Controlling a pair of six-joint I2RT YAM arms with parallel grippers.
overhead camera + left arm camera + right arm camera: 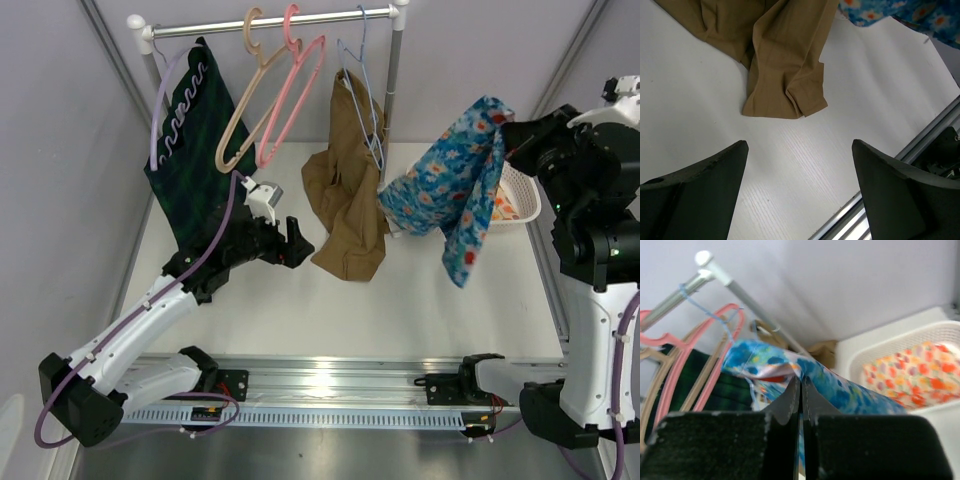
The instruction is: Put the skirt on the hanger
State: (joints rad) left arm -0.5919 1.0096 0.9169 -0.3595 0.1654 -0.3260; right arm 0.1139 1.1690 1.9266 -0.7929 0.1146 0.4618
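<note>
The white bench point(300, 310) fills the top view. The clothes rail point(270, 22) crosses it at 12 o'clock.

The blue floral skirt point(450, 185) is in the air at 2 o'clock, well clear of the bench. It droops from the right end effector point(508, 135) down toward the tan garment point(345, 210). That garment hangs from a blue wire hanger point(365, 90) at about 1 o'clock, and its hem pools on the bench. Whether the skirt's far end touches that hanger cannot be told.

A pink hanger point(295, 90) and a beige hanger point(245, 100) hang bare at 11 o'clock. The white basket point(525, 205) sits at 3 o'clock, under the lifted skirt.

The right end effector is clamped fully closed on a fold of the skirt's edge; its wrist view shows the cloth pinched between the fingertips. The left end effector point(295, 245) hovers low near the centre with its jaws spread wide and nothing in them. The tan hem lies at its 4 o'clock.

The step in hand appears to be carrying the lifted skirt to the rail. The next move likely calls for the left arm to grasp the lifted skirt. The right arm would then bring the waistband across toward 11 o'clock without snagging the tan garment.
</note>
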